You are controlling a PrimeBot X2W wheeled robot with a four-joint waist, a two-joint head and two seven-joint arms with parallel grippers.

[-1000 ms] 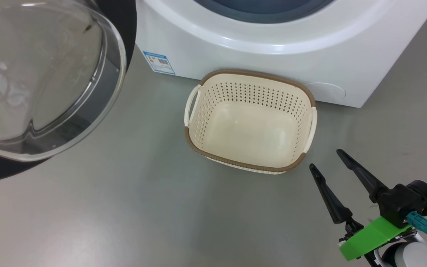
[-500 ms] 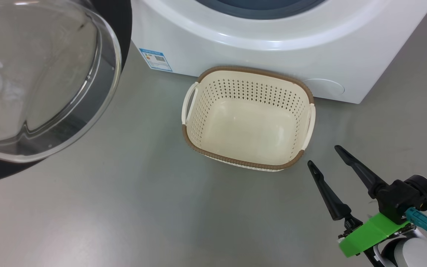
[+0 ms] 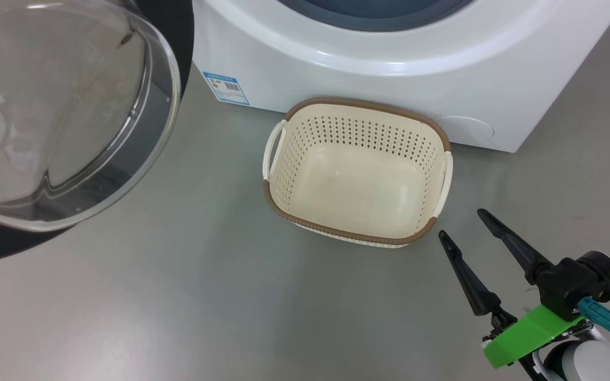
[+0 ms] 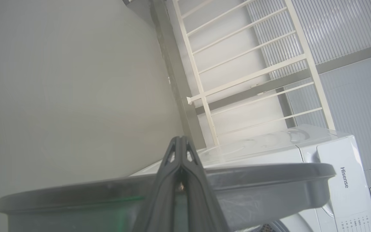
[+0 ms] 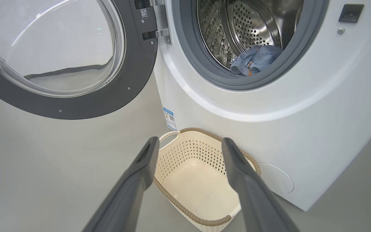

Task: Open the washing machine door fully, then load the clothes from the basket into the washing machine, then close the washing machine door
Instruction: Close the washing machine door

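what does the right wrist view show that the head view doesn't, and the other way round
Right wrist view, not head view: the steel drum with the clothes lying near its front, and the metal hinge of the washing machine door. Head view, not right wrist view: the green bracket behind the right gripper, and the whole rim of the basket. Both: the empty basket in front of the washing machine, its blue label, the door standing open, the right gripper's fingers apart.
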